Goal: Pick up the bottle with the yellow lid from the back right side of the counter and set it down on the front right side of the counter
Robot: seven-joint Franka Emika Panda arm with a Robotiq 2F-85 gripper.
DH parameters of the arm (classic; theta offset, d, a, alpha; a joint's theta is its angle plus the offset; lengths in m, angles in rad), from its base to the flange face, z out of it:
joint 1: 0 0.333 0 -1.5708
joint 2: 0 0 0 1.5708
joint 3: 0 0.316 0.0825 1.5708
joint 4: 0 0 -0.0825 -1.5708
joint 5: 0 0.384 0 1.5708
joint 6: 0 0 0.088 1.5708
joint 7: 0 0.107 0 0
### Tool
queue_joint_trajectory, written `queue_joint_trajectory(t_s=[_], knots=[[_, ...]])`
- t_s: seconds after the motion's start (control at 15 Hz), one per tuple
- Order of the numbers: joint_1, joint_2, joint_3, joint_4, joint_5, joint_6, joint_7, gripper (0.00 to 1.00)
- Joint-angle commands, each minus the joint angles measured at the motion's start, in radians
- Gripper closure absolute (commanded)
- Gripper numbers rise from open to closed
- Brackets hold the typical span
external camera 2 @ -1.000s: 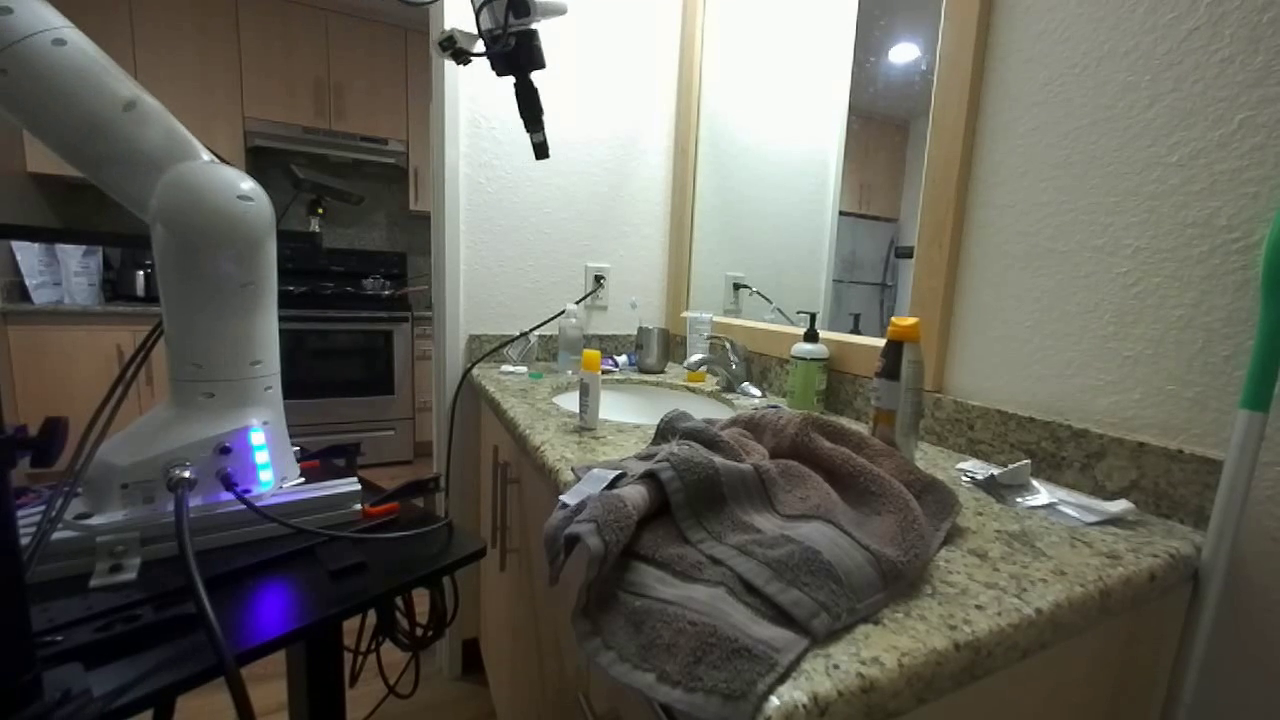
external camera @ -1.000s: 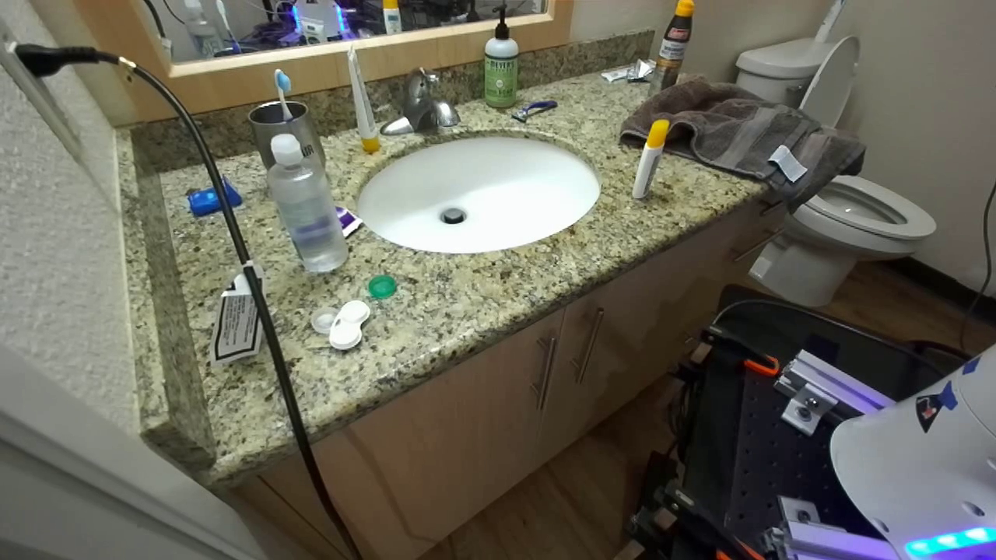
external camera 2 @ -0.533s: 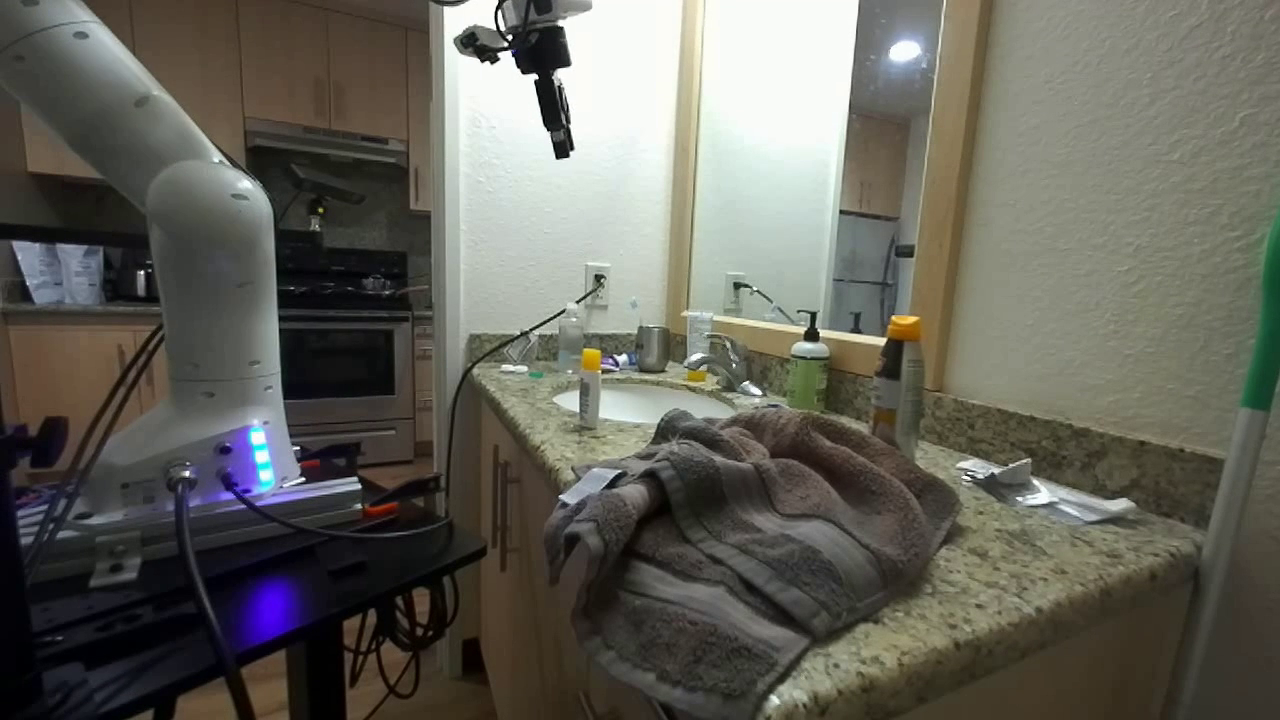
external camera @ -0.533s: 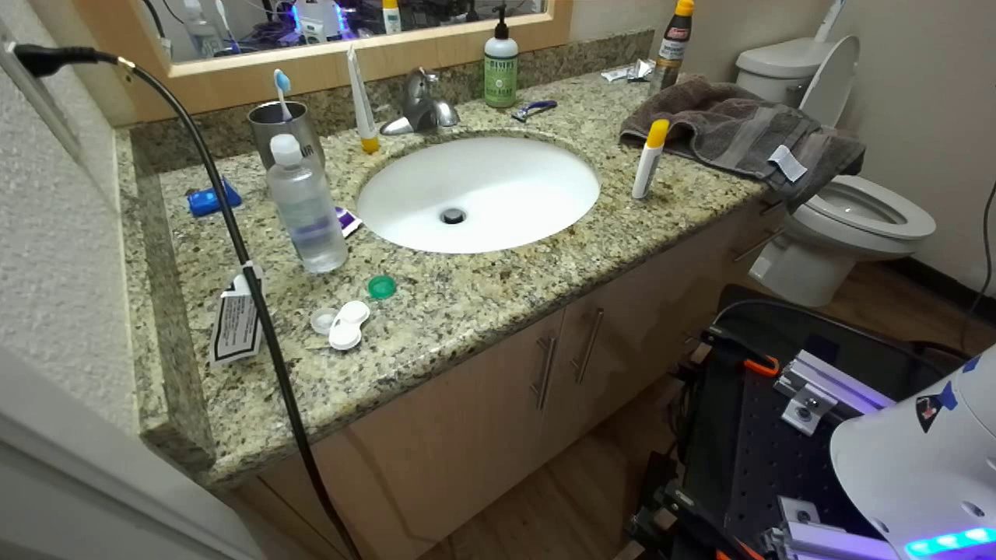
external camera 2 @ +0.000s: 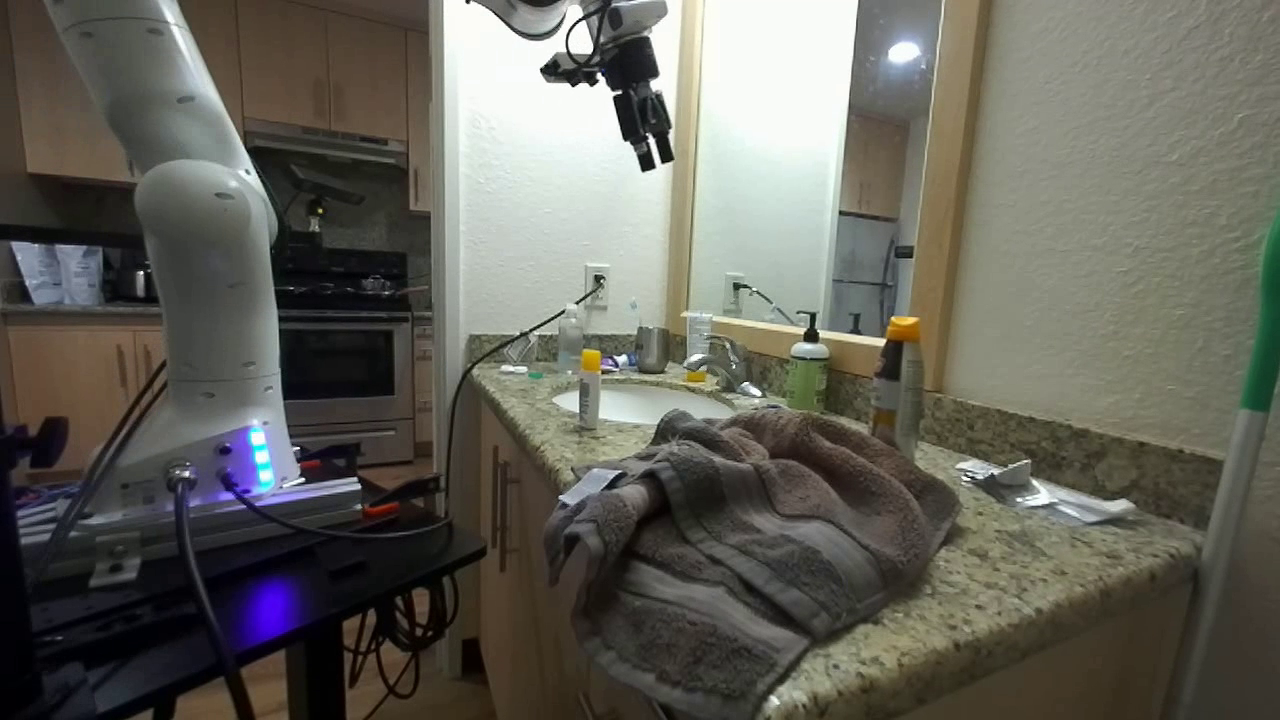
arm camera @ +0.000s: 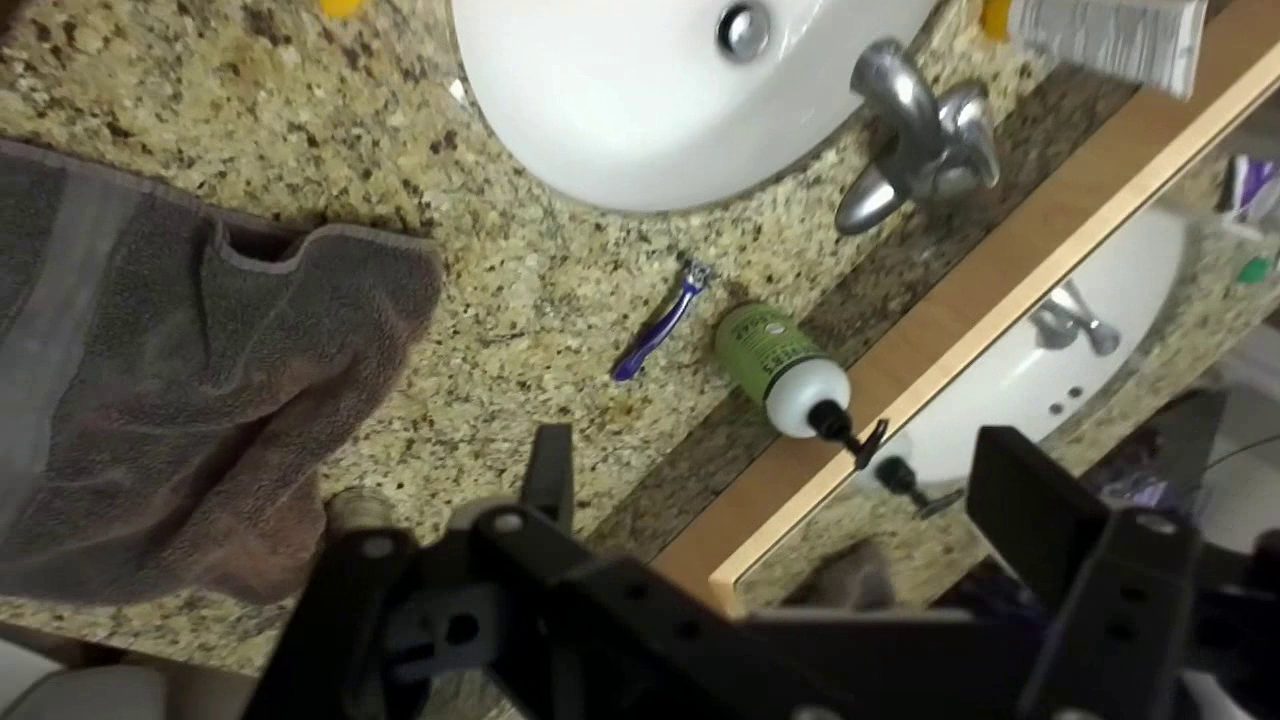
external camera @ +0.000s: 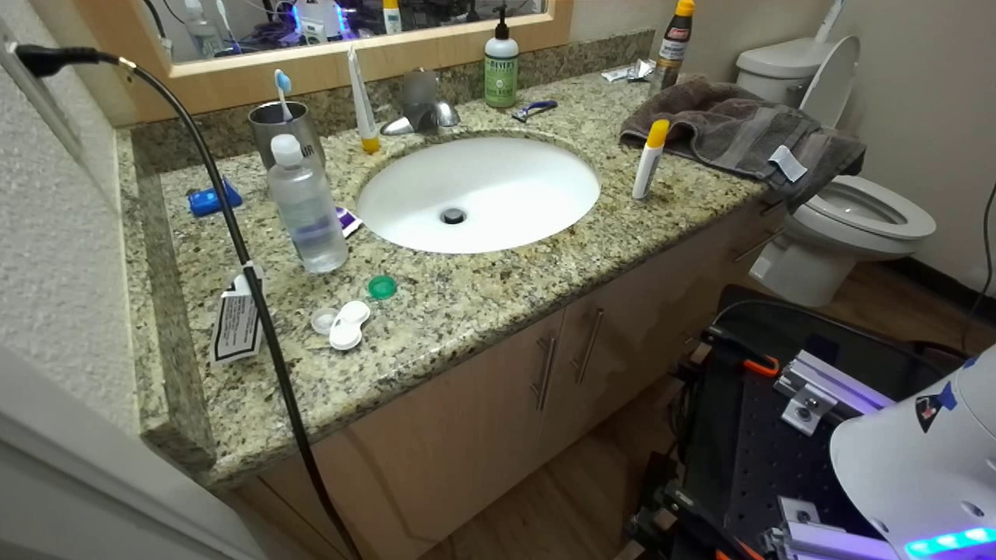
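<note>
Two bottles have yellow lids. The small slim white bottle with the yellow lid [external camera: 649,163] stands upright right of the sink near the front edge; it shows too [external camera 2: 590,392], and only its lid [arm camera: 341,5] shows in the wrist view. A larger dark bottle with a yellow-orange lid [external camera: 672,47] stands at the back right behind the towel, also seen here [external camera 2: 897,385]. Both stand on the speckled granite counter [external camera: 467,299]. My gripper [external camera 2: 656,162] is open and empty, high above the counter. In the wrist view the fingers of the gripper [arm camera: 775,440] stand wide apart.
A grey-brown towel [external camera 2: 760,520] covers the right front counter. A green soap pump [external camera: 500,70] and a razor [arm camera: 655,330] lie between sink [arm camera: 640,150] and towel. A mirror frame [arm camera: 850,410] runs along the back. A faucet [external camera: 422,109] and clear bottle [external camera: 308,206] stand farther left.
My gripper has moved right toward the mirror and turned, so its two separate fingers now show. The arm leans farther forward. The bottles and towel have not moved.
</note>
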Motion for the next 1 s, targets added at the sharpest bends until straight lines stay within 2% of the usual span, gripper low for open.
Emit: queue_joint_trajectory(t_s=[0.0, 0.2, 0.27, 0.47, 0.6, 0.67, 0.73, 0.8, 0.93], knots=[[-0.037, 0.237, -0.063, 0.236, -0.011, -0.021, 0.097, 0.00], [-0.048, 0.391, -0.137, 0.400, 0.003, -0.072, 0.184, 0.00], [-0.021, 0.286, -0.130, 0.277, 0.000, -0.014, 0.129, 0.00], [-0.028, 0.385, -0.157, 0.371, 0.004, -0.033, 0.165, 0.00], [-0.019, 0.381, -0.152, 0.352, -0.015, -0.010, 0.164, 0.00], [-0.009, 0.406, -0.151, 0.367, -0.051, 0.005, 0.225, 0.00], [-0.007, 0.446, -0.155, 0.405, -0.063, 0.014, 0.294, 0.00], [-0.014, 0.517, -0.165, 0.492, -0.058, -0.039, 0.374, 0.00], [-0.045, 0.631, -0.186, 0.617, 0.000, -0.076, 0.428, 0.00]])
